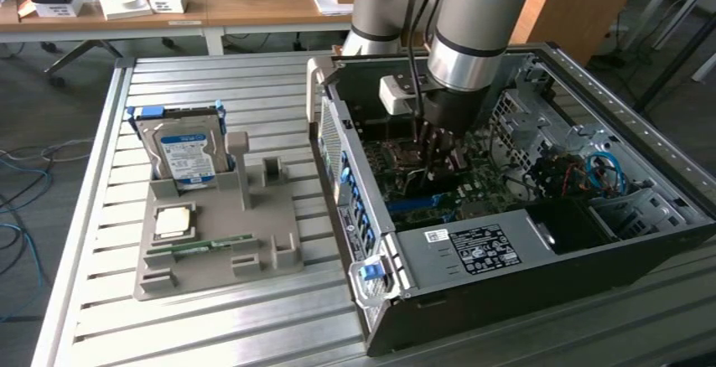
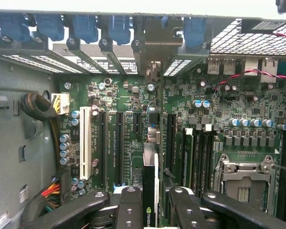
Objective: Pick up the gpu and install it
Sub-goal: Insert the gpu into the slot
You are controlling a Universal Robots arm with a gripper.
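The gpu (image 2: 149, 212) is a thin dark card with a green logo, seen edge-on in the wrist view. My gripper (image 2: 154, 194) is shut on it, one black finger (image 2: 128, 200) on each side. The card stands over the green motherboard (image 2: 229, 109), between the long black expansion slots (image 2: 119, 148), and points toward the case's rear slot openings. In the exterior view the arm reaches straight down into the open computer case (image 1: 470, 250), with the gripper (image 1: 437, 151) low over the motherboard (image 1: 470, 187). From that side the card is hidden behind the fingers.
A grey parts holder (image 1: 268, 250) lies on the slatted table at the exterior view's left, with a hard drive (image 1: 184, 153) standing in it, a square chip (image 1: 171, 221) and a green memory stick (image 1: 201, 245). Cables (image 2: 38, 107) run along the case wall. The CPU socket (image 2: 243, 183) lies beside the slots.
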